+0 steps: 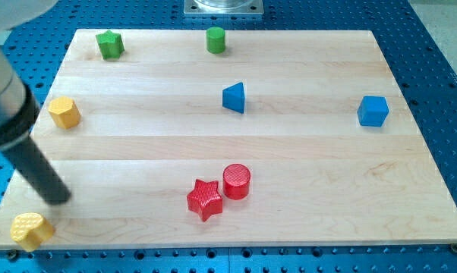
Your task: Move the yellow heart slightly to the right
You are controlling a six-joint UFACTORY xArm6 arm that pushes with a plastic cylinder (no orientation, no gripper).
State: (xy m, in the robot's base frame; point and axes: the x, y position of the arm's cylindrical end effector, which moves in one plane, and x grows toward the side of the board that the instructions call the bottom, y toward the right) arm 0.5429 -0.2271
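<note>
1. Wooden desk [304, 167] carrying all blocks.
2. My tip [58, 199], just above and right of yellow heart; no pincer on show, state impossible to tell.
3. Yellow heart [31, 230], at desk's bottom-left corner.
4. Red star [205, 199], well right of yellow heart, touching red cylinder [237, 181].

Yellow heart [31, 230], yellow hexagon [64, 112]; green star [108, 44], green cylinder [215, 39]; pale wood board [304, 189].
</note>
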